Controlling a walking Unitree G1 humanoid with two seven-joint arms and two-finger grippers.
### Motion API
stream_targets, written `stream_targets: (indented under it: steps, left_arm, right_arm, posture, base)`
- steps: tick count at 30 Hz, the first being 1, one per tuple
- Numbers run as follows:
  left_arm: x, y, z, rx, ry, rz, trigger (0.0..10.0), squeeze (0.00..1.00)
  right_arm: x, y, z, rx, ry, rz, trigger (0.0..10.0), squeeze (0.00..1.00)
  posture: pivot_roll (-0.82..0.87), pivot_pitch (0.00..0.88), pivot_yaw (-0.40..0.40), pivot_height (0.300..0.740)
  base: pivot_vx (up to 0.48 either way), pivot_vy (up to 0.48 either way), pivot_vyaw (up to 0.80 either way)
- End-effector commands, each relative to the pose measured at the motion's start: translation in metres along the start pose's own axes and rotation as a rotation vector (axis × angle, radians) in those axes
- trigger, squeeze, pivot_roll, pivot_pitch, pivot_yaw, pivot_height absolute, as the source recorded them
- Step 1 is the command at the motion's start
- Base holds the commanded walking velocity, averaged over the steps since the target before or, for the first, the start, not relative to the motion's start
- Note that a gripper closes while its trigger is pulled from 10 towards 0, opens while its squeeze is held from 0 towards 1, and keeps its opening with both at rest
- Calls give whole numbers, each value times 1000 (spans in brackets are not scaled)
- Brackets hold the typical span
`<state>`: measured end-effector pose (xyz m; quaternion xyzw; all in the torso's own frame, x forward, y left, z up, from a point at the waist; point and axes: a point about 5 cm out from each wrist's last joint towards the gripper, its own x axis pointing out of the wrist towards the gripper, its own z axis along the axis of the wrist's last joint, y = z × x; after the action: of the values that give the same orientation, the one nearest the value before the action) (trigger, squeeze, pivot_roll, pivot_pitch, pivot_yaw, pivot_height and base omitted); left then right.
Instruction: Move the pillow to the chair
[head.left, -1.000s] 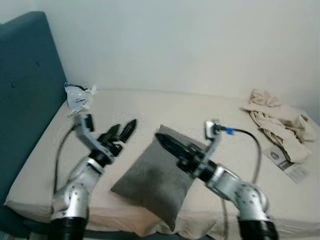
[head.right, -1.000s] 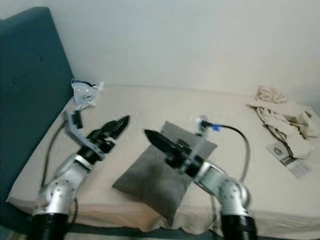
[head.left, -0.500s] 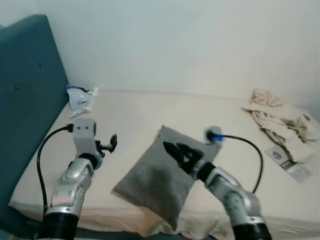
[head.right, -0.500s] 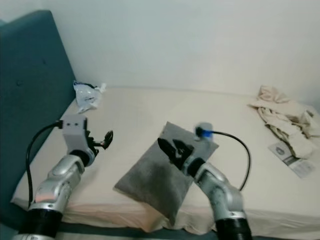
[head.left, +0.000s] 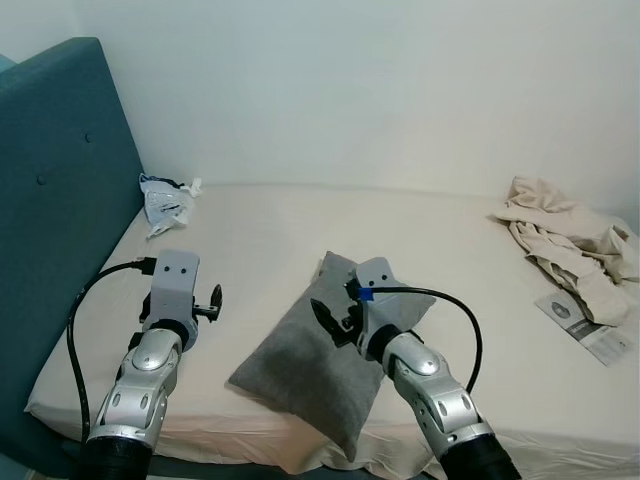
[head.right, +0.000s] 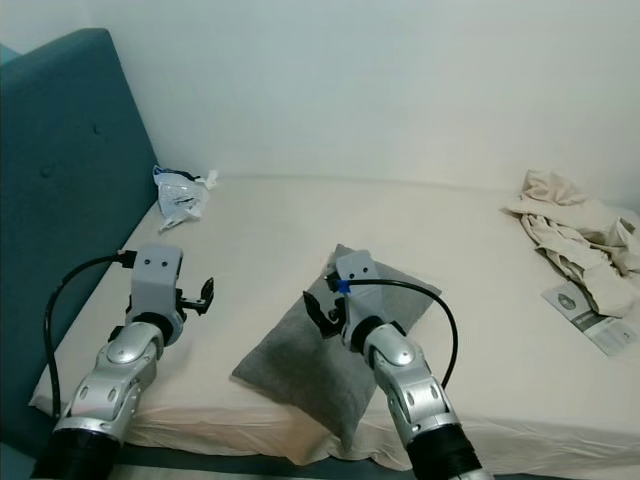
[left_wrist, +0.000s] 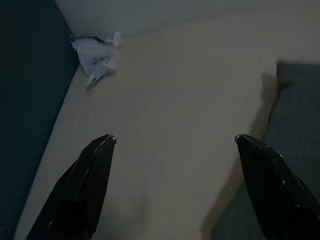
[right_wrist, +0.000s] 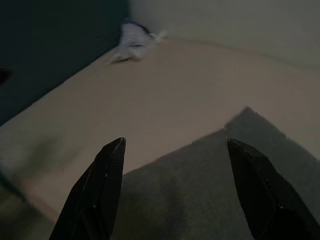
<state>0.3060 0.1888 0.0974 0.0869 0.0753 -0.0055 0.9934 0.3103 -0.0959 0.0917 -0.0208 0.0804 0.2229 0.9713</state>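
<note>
A grey pillow (head.left: 300, 360) lies slantwise on the beige bed (head.left: 300, 220), near its front edge. My right gripper (head.left: 332, 320) hovers low over the pillow's middle, fingers spread open and empty. From the right wrist view, the pillow (right_wrist: 200, 185) spreads beneath the open right gripper (right_wrist: 176, 141). My left gripper (head.left: 212, 300) hangs open over bare sheet to the pillow's left, apart from it. Seen from the left wrist, the left gripper (left_wrist: 175, 138) points along the bed, and the pillow's edge (left_wrist: 295, 110) lies beside one finger.
A teal headboard (head.left: 50, 200) rises along the left side. A crumpled plastic bag (head.left: 165, 200) sits in the far left corner of the bed. Beige clothes (head.left: 565, 240) and a leaflet (head.left: 590, 335) lie at the right. A white wall backs the bed.
Both wrists have turned, so the fingers now lie side by side. The right gripper has dropped closer to the pillow. The pillow has not moved.
</note>
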Motion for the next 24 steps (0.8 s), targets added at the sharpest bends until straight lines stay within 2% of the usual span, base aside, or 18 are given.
stream_targets:
  steps: [1,5,6,9,10,12,15,18,20,21,23,24]
  left_arm:
    - [-4,-8,-12,9,40,-31,10000,0]
    - [-6,-14,-11,45,15,-60,10000,0]
    - [-7,-16,-4,41,-36,-65,10000,0]
    - [-7,-14,8,58,-120,-26,10000,0]
    - [-7,-14,8,58,-120,-26,10000,0]
    - [-5,-11,15,13,-170,23,10000,0]
    - [-4,-11,20,-4,-187,46,10000,0]
    - [-4,-14,22,-8,-196,42,10000,0]
    - [-6,-20,25,-42,-218,15,10000,0]
    - [-8,-25,26,-94,-231,-13,10000,0]
    - [-11,-30,28,-148,-247,-40,10000,0]
    - [-11,-32,24,-141,-232,-37,10000,0]
  right_arm:
    - [0,2,1,19,-49,-31,10000,0]
    - [-3,8,3,84,-82,-17,10000,0]
    - [-7,12,9,133,-143,1,10000,0]
    - [-10,10,15,110,-213,-28,10000,0]
    - [-10,10,15,110,-213,-28,10000,0]
    - [-10,8,16,92,-232,-35,10000,0]
    - [-8,10,13,46,-209,-5,10000,0]
    - [-7,12,14,46,-206,14,10000,0]
    - [-6,13,16,132,-212,15,10000,0]
    - [-4,11,16,189,-215,-5,10000,0]
    - [-2,8,15,228,-217,-22,10000,0]
    - [-2,6,15,234,-220,-38,10000,0]
  posture:
    - [-18,76,34,740]
    - [-38,74,40,740]
    - [-48,67,33,740]
    - [-54,70,11,740]
    - [-54,70,11,740]
    - [-47,73,-3,740]
    - [-37,68,-31,740]
    - [-31,67,-44,740]
    - [-23,63,-61,740]
    - [-20,60,-68,740]
    - [-23,59,-66,740]
    - [-32,55,-67,740]
  base:
    - [0,0,0]
    - [0,0,0]
    - [0,0,0]
    - [0,0,0]
    - [0,0,0]
    - [0,0,0]
    - [0,0,0]
    - [0,0,0]
    - [0,0,0]
    - [0,0,0]
    - [0,0,0]
    - [0,0,0]
